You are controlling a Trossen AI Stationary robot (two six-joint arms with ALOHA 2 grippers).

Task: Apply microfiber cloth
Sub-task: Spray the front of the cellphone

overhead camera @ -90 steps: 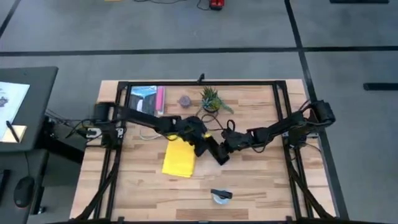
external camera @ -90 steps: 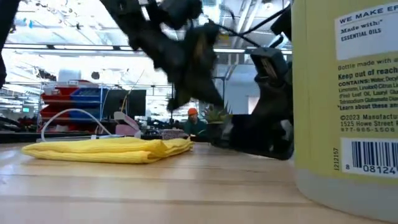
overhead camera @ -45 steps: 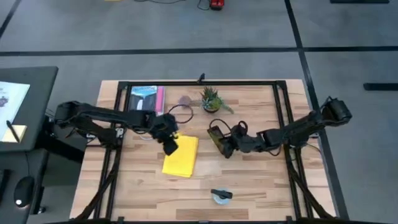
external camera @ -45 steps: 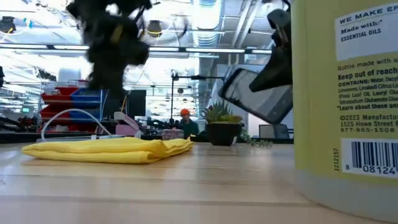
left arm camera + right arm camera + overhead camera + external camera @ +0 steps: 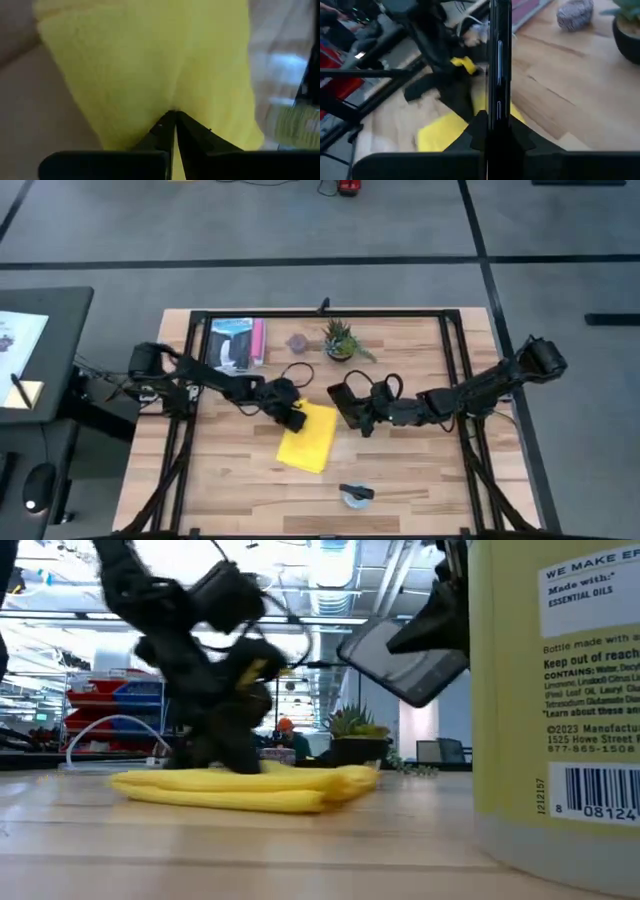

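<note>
Soft yellow fabric, the microfiber cloth (image 5: 308, 436) is lying flat on the wooden table (image 5: 420, 480), and the left gripper (image 5: 291, 416) is pinching its edge with fingers closed. It is probably light and limp, so holding near a corner seems best. The right gripper (image 5: 360, 415) is clamping the black smartphone (image 5: 344, 402) just beside it, above the table.

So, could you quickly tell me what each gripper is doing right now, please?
Left gripper: shut on the microfiber cloth, down at the table.
Right gripper: shut on the black smartphone, held above the table.

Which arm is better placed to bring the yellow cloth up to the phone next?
Left. Its tool is already pinched shut on the microfiber cloth, while the right tool is occupied holding the smartphone above the table.
</note>
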